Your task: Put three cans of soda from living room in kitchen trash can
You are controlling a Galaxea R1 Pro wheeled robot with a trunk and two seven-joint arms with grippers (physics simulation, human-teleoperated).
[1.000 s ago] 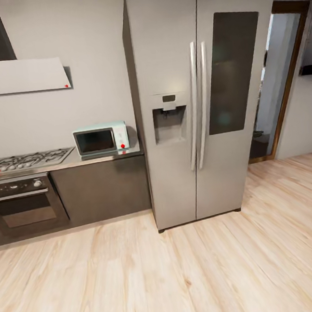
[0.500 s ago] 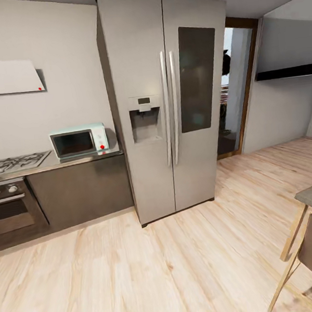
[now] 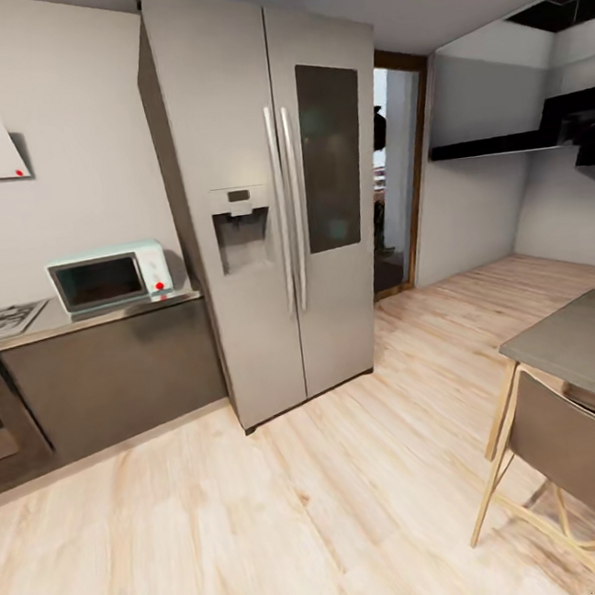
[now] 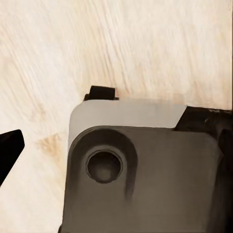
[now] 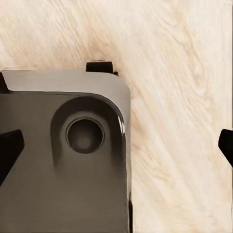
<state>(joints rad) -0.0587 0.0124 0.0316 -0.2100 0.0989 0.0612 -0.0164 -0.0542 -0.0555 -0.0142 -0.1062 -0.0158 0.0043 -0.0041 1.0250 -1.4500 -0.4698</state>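
I am in the kitchen, and the soda cans and the trash can are out of view. In the left wrist view, my left gripper (image 4: 116, 155) hangs over the robot's dark base (image 4: 145, 184) and the plank floor. One black fingertip (image 4: 9, 150) sits at the picture's edge, spread wide. In the right wrist view, my right gripper (image 5: 116, 155) is open. Its two black fingertips (image 5: 9, 150) stand at opposite edges with nothing between them but the base and floor.
A tall steel two-door fridge (image 3: 268, 199) stands ahead, beside a dark counter (image 3: 111, 365) with a mint-green microwave (image 3: 109, 278) and a gas hob (image 3: 0, 321). Right of the fridge is a wood-framed doorway (image 3: 396, 175). At the near right stand a grey table (image 3: 580, 339) and a chair (image 3: 575, 460).
The camera has swung to the right, so the fridge, counter and microwave slid left in the picture. The table and chair have come further into view at the right.
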